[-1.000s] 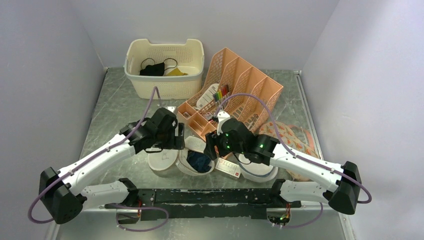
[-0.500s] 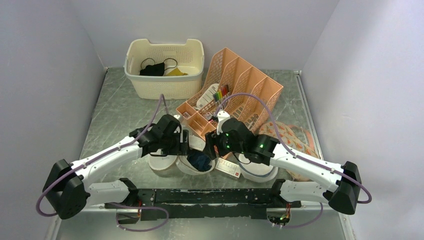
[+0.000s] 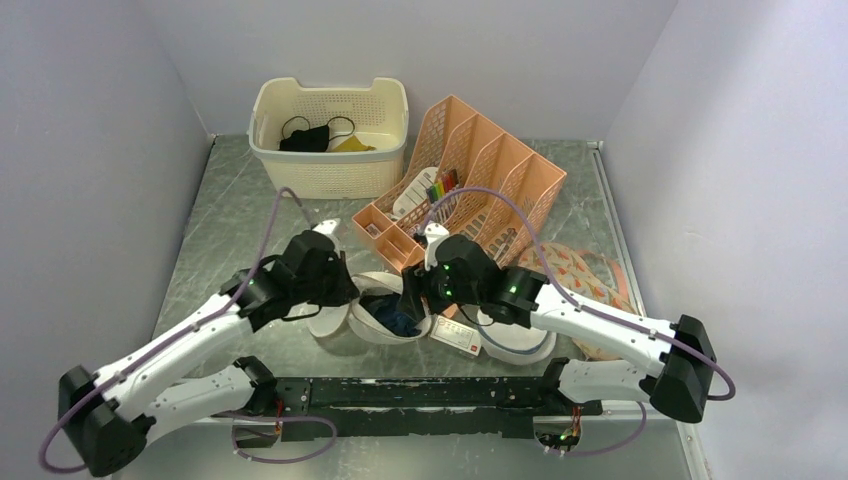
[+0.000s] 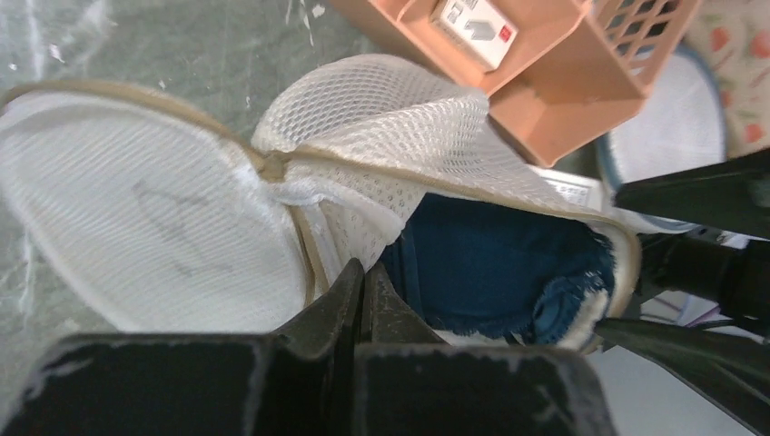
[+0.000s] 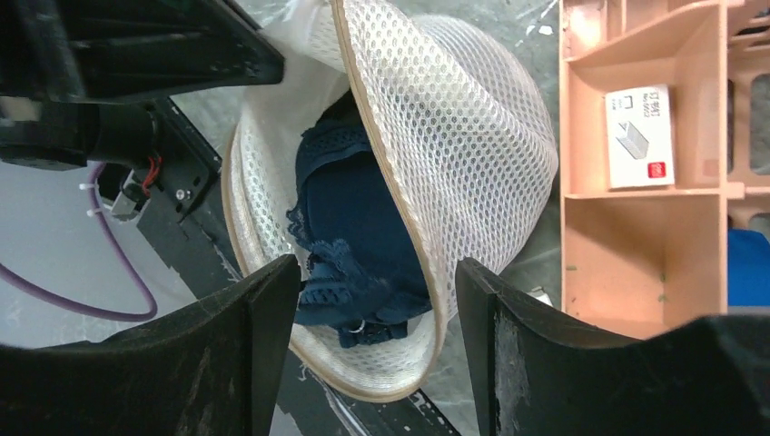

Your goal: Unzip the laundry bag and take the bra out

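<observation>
Right now the laundry bag [image 3: 366, 322] is seen lying open at the near middle of the metal table [image 3: 225, 225], between the two grippers. Its round lid is flipped over to the left and tilted up, and it is joined to the bag at the tan rim. The bra [image 3: 400, 318], dark blue with a lace edge, is tucked inside the open bag and bunched against the mesh wall.

The left gripper [image 4: 363, 280] is pressed tight, with its two fingers flat together. Their tips are set on the white mesh just beside the tan rim, where lid and bag meet, and a pinch of the bag is held there. The right gripper [image 5: 377, 272] is spread wide. One finger is placed on each side of the bag's open mouth, above the bra, and nothing is held by it. Whether the bra is touched cannot be told.

Just behind the bag an orange desk organiser [image 3: 470, 170] is found, with a small white box [image 5: 636, 136] laid in one of its low trays. A white round mesh disc [image 3: 515, 345] with a blue-grey rim is laid to the right of the bag, partly under the right arm. A cream basket [image 3: 330, 140] is set at the far left, well apart.
</observation>
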Controlling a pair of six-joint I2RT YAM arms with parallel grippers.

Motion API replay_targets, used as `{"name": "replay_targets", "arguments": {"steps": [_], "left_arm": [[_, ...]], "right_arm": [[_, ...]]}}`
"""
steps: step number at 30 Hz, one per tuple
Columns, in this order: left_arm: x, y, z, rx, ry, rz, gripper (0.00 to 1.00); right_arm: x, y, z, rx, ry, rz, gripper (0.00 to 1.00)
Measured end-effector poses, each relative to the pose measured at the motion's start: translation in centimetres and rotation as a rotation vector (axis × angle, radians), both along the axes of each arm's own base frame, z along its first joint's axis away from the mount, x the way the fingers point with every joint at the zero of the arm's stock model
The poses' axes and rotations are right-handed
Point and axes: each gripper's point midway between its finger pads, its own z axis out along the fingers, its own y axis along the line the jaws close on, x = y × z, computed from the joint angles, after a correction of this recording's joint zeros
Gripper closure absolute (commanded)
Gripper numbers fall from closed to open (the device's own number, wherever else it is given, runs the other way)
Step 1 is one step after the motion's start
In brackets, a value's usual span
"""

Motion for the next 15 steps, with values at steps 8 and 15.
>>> {"name": "replay_targets", "arguments": {"steps": [8,15], "left_arm": [[-0.4,2.3,4.0,-0.092,-0.114,0.112,0.93],[-0.6,3.1,3.9,-0.092,-0.107,0.167,0.93]], "right_arm": [[0.3,2.1,1.8,0.049,-0.01,0.033,0.37],[0.0,3.1,2.2,0.071,0.002,0.058,0.41]]}}
